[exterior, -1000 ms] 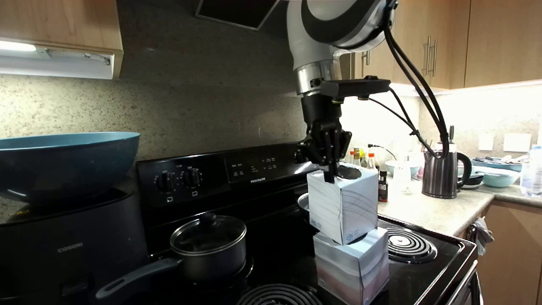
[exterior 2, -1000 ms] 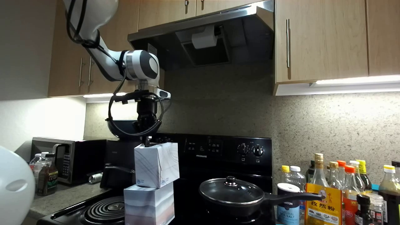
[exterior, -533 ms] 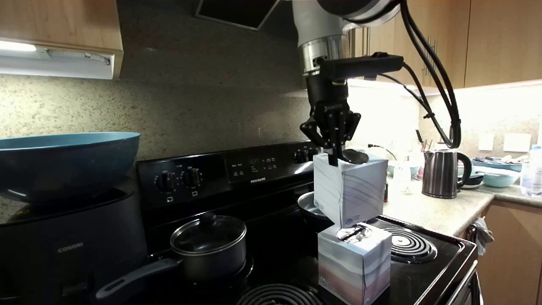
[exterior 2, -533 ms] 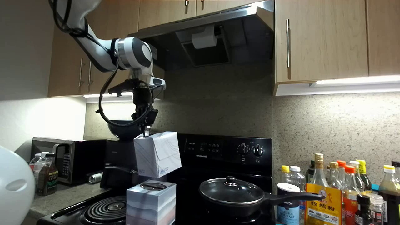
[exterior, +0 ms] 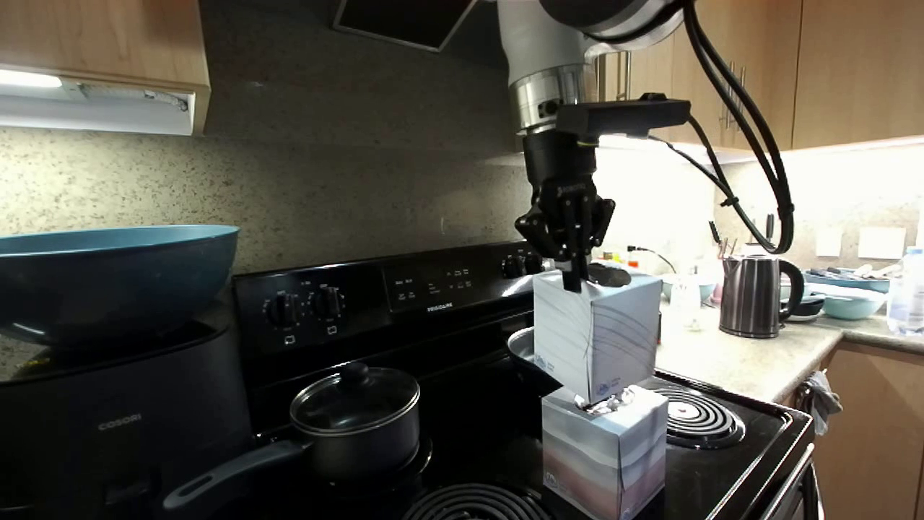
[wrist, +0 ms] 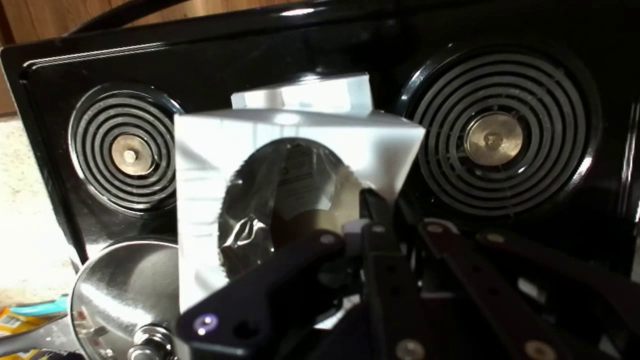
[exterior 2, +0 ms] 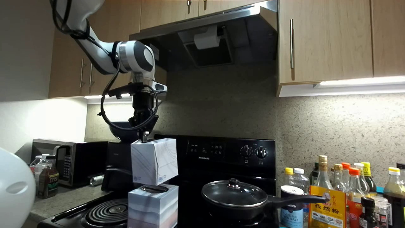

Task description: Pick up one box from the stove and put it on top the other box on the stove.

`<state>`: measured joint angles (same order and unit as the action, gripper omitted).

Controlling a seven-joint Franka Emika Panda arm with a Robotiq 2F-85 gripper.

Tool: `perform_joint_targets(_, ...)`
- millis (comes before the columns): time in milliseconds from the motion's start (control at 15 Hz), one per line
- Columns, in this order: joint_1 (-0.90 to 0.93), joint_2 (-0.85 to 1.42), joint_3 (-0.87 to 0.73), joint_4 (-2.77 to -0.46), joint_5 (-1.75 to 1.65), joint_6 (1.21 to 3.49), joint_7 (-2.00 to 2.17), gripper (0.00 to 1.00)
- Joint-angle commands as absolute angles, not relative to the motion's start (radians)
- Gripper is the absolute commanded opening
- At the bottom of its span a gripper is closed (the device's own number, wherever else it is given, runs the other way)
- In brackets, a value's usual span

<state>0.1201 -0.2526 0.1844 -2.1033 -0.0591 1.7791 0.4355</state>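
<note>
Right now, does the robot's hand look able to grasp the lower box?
Probably not: the hand grips the upper box, and that box is in the way, over the lower box.

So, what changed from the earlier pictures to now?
The upper box rose above the lower box, tilting, then sank partway and straightened somewhat. The lower box shifted slightly early on. Nothing was let go: the jaws stay shut on the upper box near its top. The saucepan and lidded frying pan stayed put.

White box (exterior: 598, 338) above banded box (exterior: 605, 456)
</note>
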Motion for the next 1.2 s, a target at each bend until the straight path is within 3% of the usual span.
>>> perform_joint_targets(0,0.121,-0.25,0.166,-2.134,0.002,1.802,0.337,0.08)
perform_joint_targets(333,0.117,-0.235,0.16,-2.137,0.019,1.78,0.323,0.08)
perform_joint_targets(400,0.117,-0.234,0.162,-2.137,0.008,1.777,0.329,0.23)
perform_joint_targets(467,0.117,-0.234,0.163,-2.138,0.005,1.778,0.332,0.1)
perform_joint_targets(600,0.115,-0.234,0.162,-2.136,0.002,1.776,0.339,0.08)
perform_joint_targets(667,0.114,-0.233,0.162,-2.135,0.0,1.775,0.343,0.36)
perform_joint_targets(800,0.112,-0.23,0.161,-2.131,0.0,1.772,0.346,0.36)
perform_joint_targets(1133,0.111,-0.233,0.167,-2.12,-0.024,1.765,0.362,0.67)
